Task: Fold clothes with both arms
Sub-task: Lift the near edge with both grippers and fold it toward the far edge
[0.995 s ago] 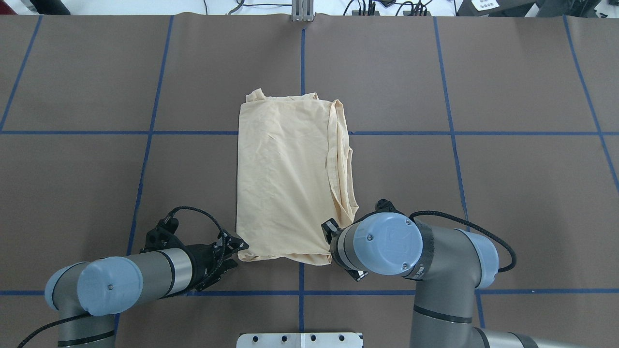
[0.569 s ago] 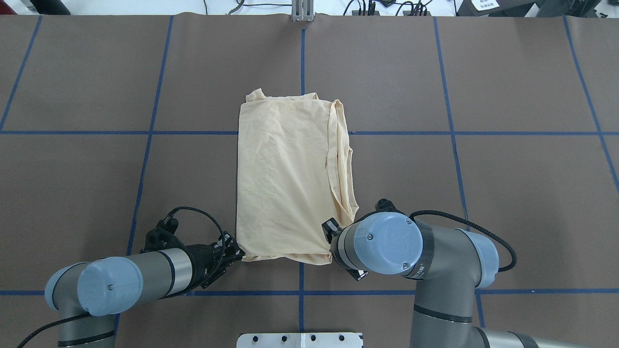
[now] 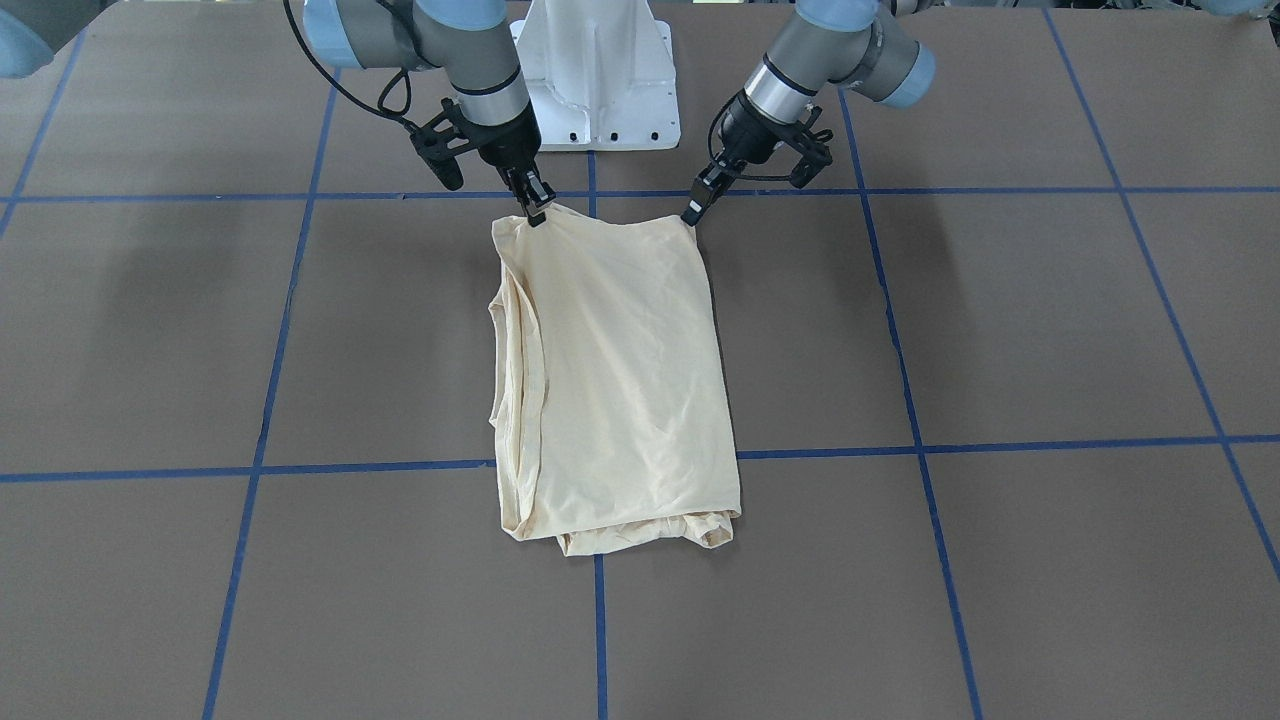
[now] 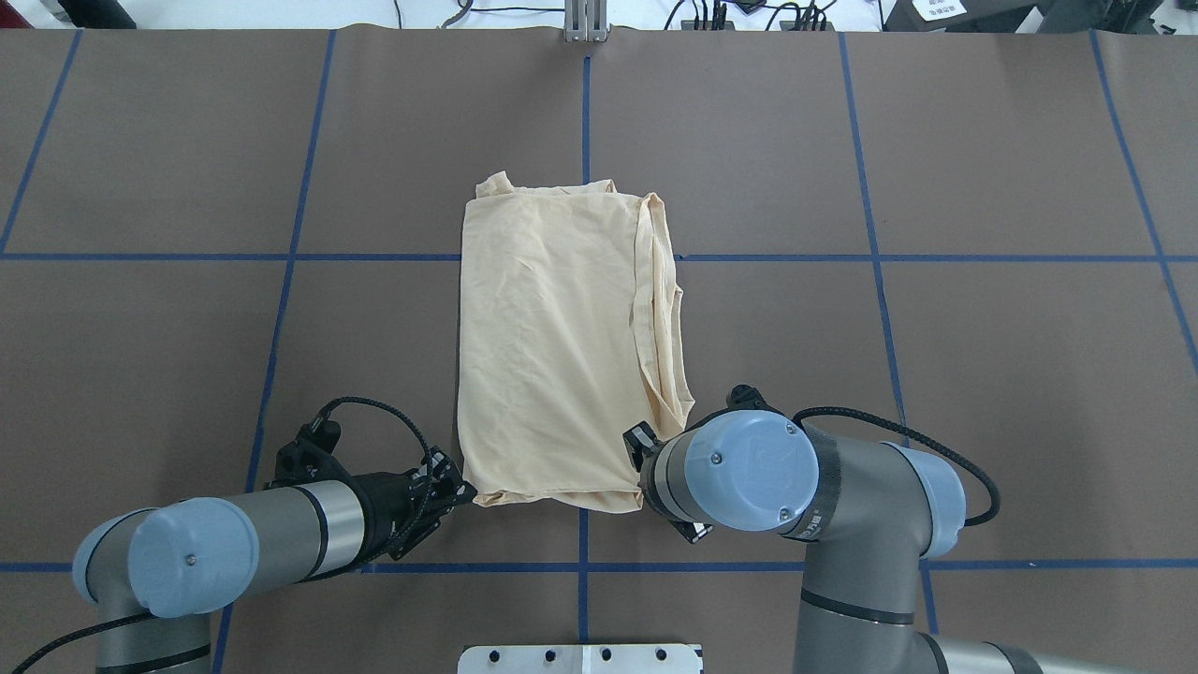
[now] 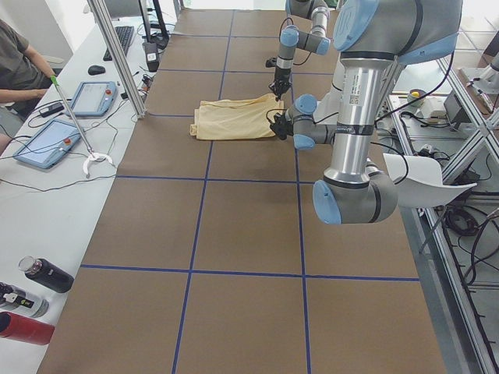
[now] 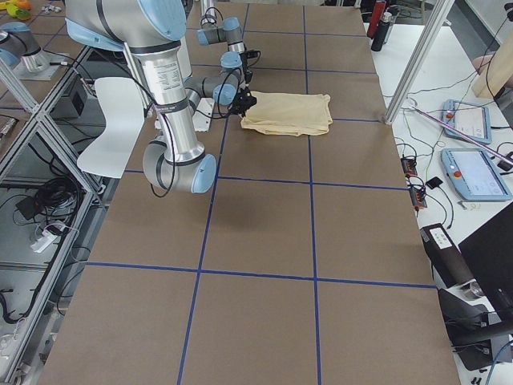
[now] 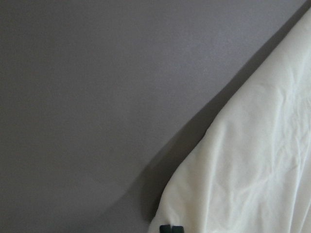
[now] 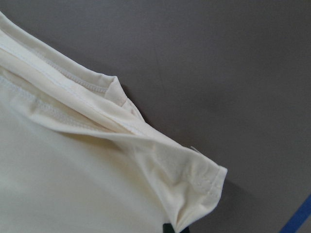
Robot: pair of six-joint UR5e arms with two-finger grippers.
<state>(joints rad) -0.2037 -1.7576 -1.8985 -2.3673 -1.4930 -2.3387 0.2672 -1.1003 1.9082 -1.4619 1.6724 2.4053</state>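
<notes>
The clothes are one cream-yellow shirt (image 4: 552, 356) folded into a long rectangle at the table's middle (image 3: 620, 370), plain side up, with layered hems along one long edge. My left gripper (image 4: 461, 490) is shut on the shirt's near corner on its side (image 3: 692, 214), and the left wrist view shows that corner (image 7: 252, 170) at the fingertips. On the other near corner my right gripper (image 3: 537, 212) is shut, with the cloth peaked up a little. In the overhead view the right wrist hides that gripper. The stitched corner (image 8: 199, 179) shows in the right wrist view.
The brown table (image 4: 936, 374) carries a grid of blue tape lines. The white pedestal base (image 3: 600, 90) stands just behind both grippers. A side table holds tablets (image 5: 47, 144) and bottles (image 5: 39, 276), with a person (image 5: 15, 62) seated there.
My left gripper went from open beside the shirt's near corner to shut on it, and the left arm has drawn back slightly. The right arm has held still.
</notes>
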